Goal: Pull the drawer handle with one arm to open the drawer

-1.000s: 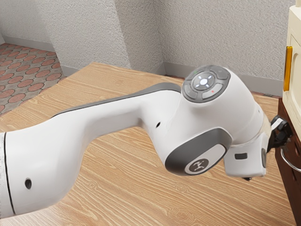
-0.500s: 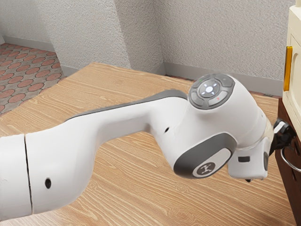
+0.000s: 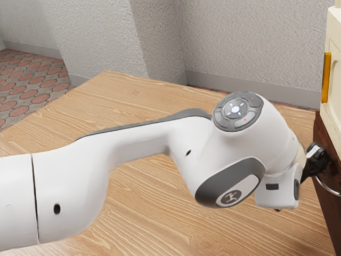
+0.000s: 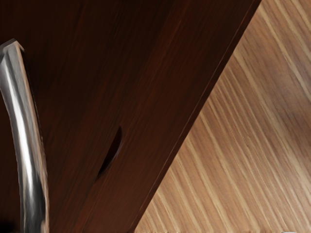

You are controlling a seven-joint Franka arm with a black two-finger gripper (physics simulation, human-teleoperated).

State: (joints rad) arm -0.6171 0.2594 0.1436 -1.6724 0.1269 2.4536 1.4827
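At the exterior view's left, the floor [image 3: 32, 85] had reddish many-sided tiles with grey between them, and a pale rough wall [image 3: 224, 42] rose behind. The wooden table [image 3: 149, 218] spread under our white arm [image 3: 133, 141], which reached across to the exterior view's right. There our black gripper [image 3: 318, 158] was near the brown drawer front [image 3: 323, 128], tilted — we could not tell whether it was open or closed, or whether it had hold of anything.

The drawer's silver handle [image 4: 28, 145] was at the exterior view's right edge, just below the gripper, curving out from the brown wood. We could not tell from this whether the drawer had come open. Above it stood a cream cabinet [image 3: 334, 32] with an upright gold handle [image 3: 326, 77].

In our wrist view, the silver handle was a bent, shiny bar — apart from a thin dark crescent [image 4: 112, 154] that lay between it and the straight edge of the brown wood. Beyond that edge we saw the striped grain of the table.
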